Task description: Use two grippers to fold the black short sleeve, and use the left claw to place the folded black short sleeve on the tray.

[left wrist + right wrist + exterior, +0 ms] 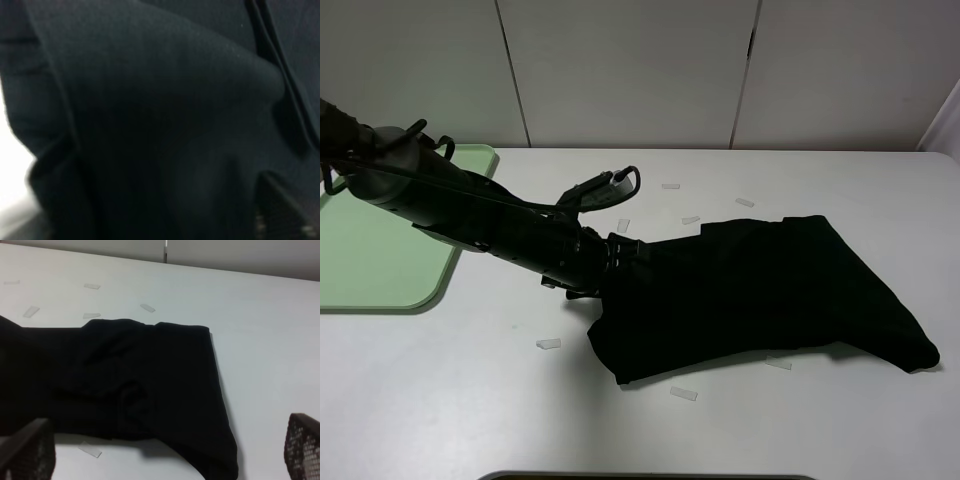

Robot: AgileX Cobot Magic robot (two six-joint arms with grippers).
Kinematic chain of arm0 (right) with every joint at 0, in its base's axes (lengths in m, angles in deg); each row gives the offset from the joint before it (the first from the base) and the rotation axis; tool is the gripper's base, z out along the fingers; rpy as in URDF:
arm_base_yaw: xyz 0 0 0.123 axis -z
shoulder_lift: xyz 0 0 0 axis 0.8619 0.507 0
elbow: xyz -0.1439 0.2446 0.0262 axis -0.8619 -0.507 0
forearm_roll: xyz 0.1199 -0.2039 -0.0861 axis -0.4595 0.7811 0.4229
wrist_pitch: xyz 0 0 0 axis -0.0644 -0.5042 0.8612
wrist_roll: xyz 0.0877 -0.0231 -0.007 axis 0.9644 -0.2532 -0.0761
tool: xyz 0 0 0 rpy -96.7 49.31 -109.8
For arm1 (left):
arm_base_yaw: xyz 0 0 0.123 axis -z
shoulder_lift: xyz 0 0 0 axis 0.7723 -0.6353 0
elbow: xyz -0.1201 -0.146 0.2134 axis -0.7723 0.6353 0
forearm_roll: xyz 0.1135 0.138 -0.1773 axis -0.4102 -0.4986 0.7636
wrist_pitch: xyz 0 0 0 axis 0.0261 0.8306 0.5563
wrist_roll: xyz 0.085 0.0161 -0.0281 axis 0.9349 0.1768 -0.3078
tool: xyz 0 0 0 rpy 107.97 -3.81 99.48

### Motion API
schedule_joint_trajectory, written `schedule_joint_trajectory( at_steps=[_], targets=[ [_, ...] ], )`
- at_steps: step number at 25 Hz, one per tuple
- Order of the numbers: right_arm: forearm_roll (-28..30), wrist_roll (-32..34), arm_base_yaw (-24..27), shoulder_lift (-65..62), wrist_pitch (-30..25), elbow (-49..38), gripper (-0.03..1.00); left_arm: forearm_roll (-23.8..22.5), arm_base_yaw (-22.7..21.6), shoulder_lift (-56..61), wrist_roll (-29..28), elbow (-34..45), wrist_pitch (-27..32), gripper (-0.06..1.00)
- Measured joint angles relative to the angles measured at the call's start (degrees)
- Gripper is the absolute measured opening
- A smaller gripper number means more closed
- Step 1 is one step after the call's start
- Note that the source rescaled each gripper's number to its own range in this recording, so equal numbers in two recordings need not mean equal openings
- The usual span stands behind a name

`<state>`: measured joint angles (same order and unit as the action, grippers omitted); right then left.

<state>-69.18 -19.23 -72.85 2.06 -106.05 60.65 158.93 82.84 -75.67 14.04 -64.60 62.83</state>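
**Desk:** Where is the shirt?

**Operator:** The black shirt [760, 290] lies on the bench [440, 400], right of the middle in my high camera. It is spread crosswise, and one end runs out to a narrow tip at the far right. It looks bunched and creased rather than laid flat. It sits well apart from the tray.

**Desk:** And the tray?

**Operator:** The green tray [380, 250] is at the left edge of the bench. My left arm [470, 210] crosses over it in that view.

**Desk:** What about the left jaws?

**Operator:** The left arm reaches in slantwise, and its tip meets the shirt's left edge. My left wrist camera is filled with dark cloth, very close and blurred, with part of one finger [285, 210] in a corner. I cannot tell whether the left jaws are clenched on the cloth or only pressed against it.

**Desk:** And the right side?

**Operator:** The right jaws are released, spread wide and grasping nothing. I see one meshed fingertip [302, 445] at one side of the right wrist picture and its partner at the other. They hang above the bench, with the shirt lying between and beyond them.

**Desk:** Anything else around it?

**Operator:** Small pale tape strips [549, 344] are scattered on the bench around the shirt, a few just beside its edges. Pale wall panels [620, 70] stand behind the bench.
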Motion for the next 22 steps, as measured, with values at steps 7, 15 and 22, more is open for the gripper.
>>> schedule_joint_trajectory(
  at_steps=[7, 15, 22],
  targets=[
    [0.0, 0.0, 0.0, 0.0, 0.0, 0.0, 1.00, 0.0, 0.1, 0.0, 0.7, -0.3, -1.0, 0.04],
    [0.0, 0.0, 0.0, 0.0, 0.0, 0.0, 1.00, -5.0, -2.0, 0.8, -0.8, -0.3, -0.5, 0.03],
    [0.0, 0.0, 0.0, 0.0, 0.0, 0.0, 1.00, -26.4, -8.9, 6.7, -17.6, 1.1, 0.8, 0.03]
  ],
)
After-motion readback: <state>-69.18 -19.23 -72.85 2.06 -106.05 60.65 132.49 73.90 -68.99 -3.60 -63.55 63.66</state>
